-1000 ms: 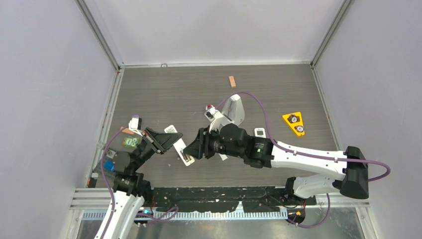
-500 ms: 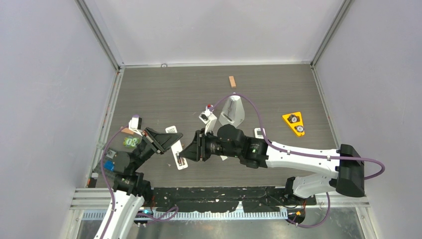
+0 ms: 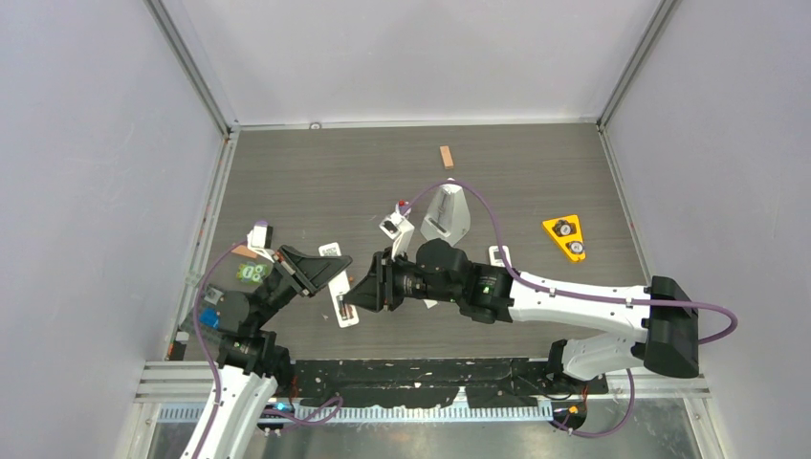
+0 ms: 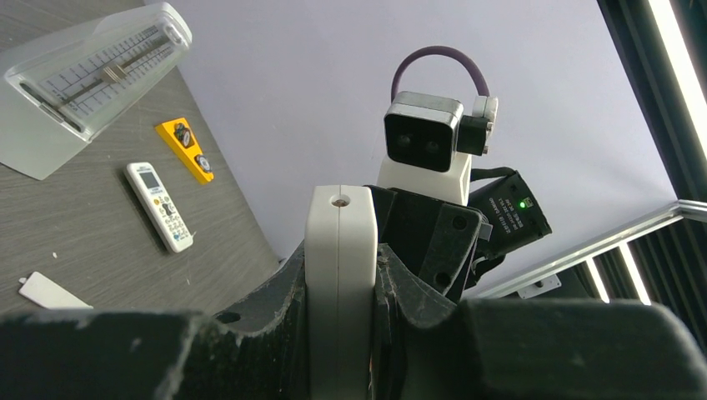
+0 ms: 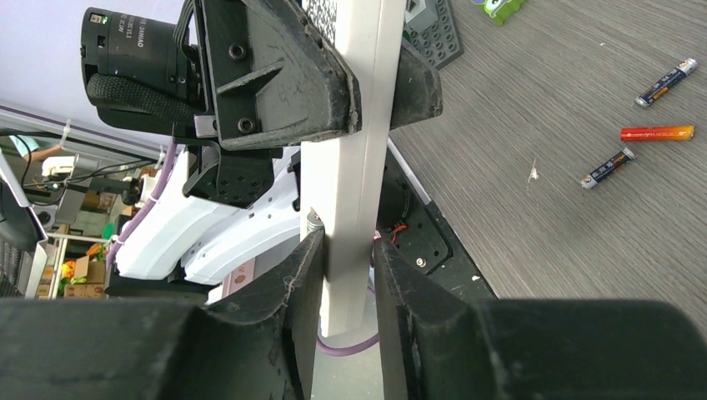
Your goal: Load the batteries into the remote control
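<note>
Pale lilac walls and aluminium posts box in a dark wood-grain surface (image 3: 316, 182). The biggest loose thing on it is a translucent pyramid-shaped metronome (image 3: 447, 214), lying just beyond the right arm's elbow. To its right, well apart, sits a yellow wedge (image 3: 565, 237). A short white remote with buttons (image 4: 158, 206) lies between them, and the right forearm covers part of it from above. A small wooden block (image 3: 446, 156) lies alone toward the far wall. A small flat white piece (image 4: 50, 292) rests on the near side of the metronome.

The remote control (image 5: 354, 175) is lifted clear of the surface, near the front and left of centre, and both arms hold it. The left hand (image 4: 340, 292) is clamped narrowly across one end, its fingers pressed to both flat faces. The right hand (image 5: 346, 275) pinches the same bar lower down, its pads touching each side. Between them the two hands hide only part of the bar from overhead. In the left wrist view the right arm's camera sits directly behind it.

Three batteries (image 5: 656, 132) lie loose on the surface near one another, off to the side of the right hand and untouched.
</note>
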Controlling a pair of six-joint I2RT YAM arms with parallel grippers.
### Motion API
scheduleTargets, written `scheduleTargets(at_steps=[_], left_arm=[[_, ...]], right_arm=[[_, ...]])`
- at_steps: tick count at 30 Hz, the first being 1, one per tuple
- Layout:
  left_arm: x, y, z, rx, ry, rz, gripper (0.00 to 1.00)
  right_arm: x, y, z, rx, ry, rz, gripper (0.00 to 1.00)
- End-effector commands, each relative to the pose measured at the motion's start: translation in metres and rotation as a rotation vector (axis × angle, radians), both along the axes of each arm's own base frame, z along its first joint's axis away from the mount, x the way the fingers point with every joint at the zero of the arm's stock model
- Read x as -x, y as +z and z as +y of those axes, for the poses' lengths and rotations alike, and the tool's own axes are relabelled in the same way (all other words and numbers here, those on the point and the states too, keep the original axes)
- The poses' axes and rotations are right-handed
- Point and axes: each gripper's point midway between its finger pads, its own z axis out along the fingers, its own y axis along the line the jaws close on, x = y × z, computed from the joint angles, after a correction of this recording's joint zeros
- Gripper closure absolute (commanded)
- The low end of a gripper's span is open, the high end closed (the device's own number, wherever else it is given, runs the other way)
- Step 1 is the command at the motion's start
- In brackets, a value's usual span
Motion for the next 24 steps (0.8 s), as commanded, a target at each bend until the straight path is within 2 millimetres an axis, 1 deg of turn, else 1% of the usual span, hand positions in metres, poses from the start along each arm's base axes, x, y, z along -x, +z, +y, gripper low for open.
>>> scheduleTargets(at_steps=[1, 4, 9, 11, 12, 15, 16, 18, 24], left_arm=[[0.012, 0.037, 0.005, 0.058, 0.006, -0.128, 1.0], [0.011, 0.038, 0.005, 0.06, 0.009, -0.127, 1.0], [0.008, 0.037, 0.005, 0.051, 0.024, -0.126, 1.0], [0.006, 0.034, 0.005, 0.04, 0.03, -0.127, 1.0], [0.005, 0.033, 0.006, 0.038, 0.035, -0.129, 1.0], [0.003, 0.031, 0.006, 0.032, 0.048, -0.138, 1.0], [0.003, 0.032, 0.007, 0.031, 0.051, -0.145, 1.0], [0.003, 0.032, 0.007, 0.032, 0.056, -0.157, 1.0], [0.005, 0.03, 0.008, 0.028, 0.061, -0.183, 1.0]], right_arm=[[0.011, -0.03, 0.0, 0.086, 0.038, 0.005, 0.63], [0.009, -0.031, 0.0, 0.098, 0.03, 0.002, 0.63], [0.009, -0.04, -0.003, 0.115, 0.024, 0.015, 0.67], [0.008, -0.036, -0.005, 0.098, 0.001, 0.036, 0.67], [0.006, -0.033, -0.005, 0.087, -0.024, 0.055, 0.66], [0.002, -0.022, -0.009, 0.04, -0.072, 0.096, 0.55], [0.001, -0.016, -0.008, 0.011, -0.082, 0.117, 0.49], [0.001, -0.009, -0.008, -0.027, -0.096, 0.145, 0.45], [0.001, 0.009, -0.009, -0.108, -0.114, 0.169, 0.44]])
